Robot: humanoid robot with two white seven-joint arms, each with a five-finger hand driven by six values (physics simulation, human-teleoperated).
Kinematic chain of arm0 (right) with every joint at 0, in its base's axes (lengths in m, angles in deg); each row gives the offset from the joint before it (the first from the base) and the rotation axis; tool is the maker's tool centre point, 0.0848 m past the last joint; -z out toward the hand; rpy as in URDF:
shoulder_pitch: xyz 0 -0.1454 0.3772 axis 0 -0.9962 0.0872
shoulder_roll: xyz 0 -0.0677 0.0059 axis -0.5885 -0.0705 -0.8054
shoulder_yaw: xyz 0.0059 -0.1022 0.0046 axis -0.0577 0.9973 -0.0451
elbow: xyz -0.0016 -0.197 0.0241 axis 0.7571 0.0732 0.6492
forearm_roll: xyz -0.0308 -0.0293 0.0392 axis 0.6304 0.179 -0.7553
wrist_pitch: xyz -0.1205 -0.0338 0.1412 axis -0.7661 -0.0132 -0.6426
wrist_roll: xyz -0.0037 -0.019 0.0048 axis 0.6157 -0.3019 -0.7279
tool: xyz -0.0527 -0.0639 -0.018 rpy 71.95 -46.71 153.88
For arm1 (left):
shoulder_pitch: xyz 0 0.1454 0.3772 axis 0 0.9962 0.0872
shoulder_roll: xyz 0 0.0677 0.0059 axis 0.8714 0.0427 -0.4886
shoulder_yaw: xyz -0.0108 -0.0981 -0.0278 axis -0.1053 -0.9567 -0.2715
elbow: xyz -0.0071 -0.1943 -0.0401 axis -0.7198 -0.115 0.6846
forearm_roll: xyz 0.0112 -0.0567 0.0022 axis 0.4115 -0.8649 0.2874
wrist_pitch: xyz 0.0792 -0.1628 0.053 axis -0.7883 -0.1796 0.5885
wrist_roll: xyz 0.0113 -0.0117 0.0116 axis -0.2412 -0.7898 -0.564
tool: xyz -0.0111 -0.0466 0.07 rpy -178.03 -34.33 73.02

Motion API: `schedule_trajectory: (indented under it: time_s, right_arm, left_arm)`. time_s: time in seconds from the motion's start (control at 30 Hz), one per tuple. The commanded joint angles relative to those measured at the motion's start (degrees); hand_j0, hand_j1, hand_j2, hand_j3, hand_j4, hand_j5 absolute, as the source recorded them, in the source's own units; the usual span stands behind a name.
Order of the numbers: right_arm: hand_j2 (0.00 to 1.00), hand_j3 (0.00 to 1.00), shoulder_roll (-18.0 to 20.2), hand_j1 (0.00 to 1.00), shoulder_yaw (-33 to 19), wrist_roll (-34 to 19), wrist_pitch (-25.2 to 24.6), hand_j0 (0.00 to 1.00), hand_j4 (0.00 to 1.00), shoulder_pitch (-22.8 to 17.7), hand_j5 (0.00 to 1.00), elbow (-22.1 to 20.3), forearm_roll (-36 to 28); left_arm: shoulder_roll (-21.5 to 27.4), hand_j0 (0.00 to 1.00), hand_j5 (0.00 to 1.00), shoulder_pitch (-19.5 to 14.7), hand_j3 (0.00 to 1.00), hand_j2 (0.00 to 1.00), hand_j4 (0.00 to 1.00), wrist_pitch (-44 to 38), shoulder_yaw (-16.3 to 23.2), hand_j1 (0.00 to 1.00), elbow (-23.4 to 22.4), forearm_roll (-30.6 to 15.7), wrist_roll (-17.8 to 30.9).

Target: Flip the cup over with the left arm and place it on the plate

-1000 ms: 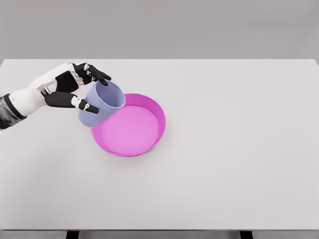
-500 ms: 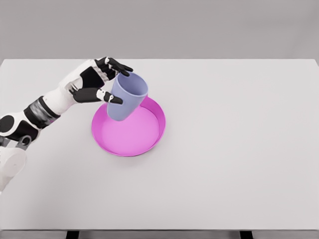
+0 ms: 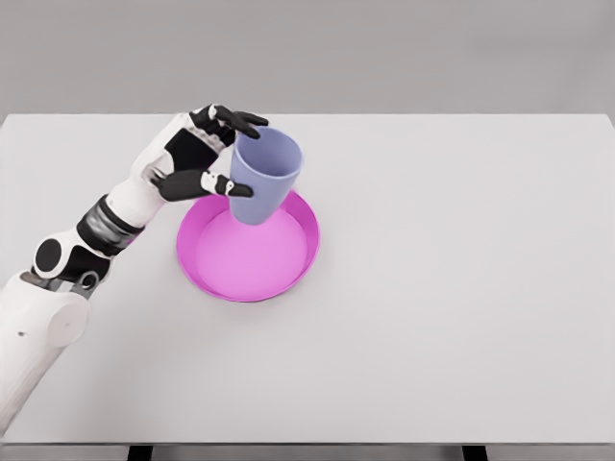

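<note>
Left hand point(image 3: 207, 154) wraps its fingers around the cup point(image 3: 261, 178), mouth up, above the plate point(image 3: 288, 274)'s far rim; it should lower it level toward the plate's middle before letting go.

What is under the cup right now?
The pink plate lies beneath the lavender cup, which the left hand holds mouth-up. The cup covers the plate's far rim, so contact there cannot be seen.

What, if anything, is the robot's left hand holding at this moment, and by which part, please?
The left hand holds the lavender plastic cup by its side wall, fingers near the rim and thumb lower down, above the round magenta plate.
</note>
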Motion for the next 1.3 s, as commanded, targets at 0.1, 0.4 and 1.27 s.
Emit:
schedule_trajectory:
  time_s: [0.1,0.4,1.27]
  right_arm:
    - [1.00,1.00,0.00,1.00,-0.01,-0.02,0.02,1.00,1.00,0.00,1.00,0.00,0.02]
    - [1.00,1.00,0.00,1.00,-0.01,-0.02,0.02,1.00,1.00,0.00,1.00,0.00,0.02]
    - [1.00,1.00,0.00,1.00,-0.01,-0.02,0.02,1.00,1.00,0.00,1.00,0.00,0.02]
  left_arm:
    - [-0.07,0.50,0.50,0.00,0.50,0.50,0.50,6.80,1.03,0.50,-2.70,-3.44,-0.01]
    - [0.01,0.52,0.52,-0.70,0.52,0.52,0.52,8.39,6.92,0.52,-7.62,-5.19,-0.82]
    - [-1.48,0.51,0.51,-0.79,0.51,0.51,0.51,11.48,9.47,0.51,-12.28,-4.75,-1.08]
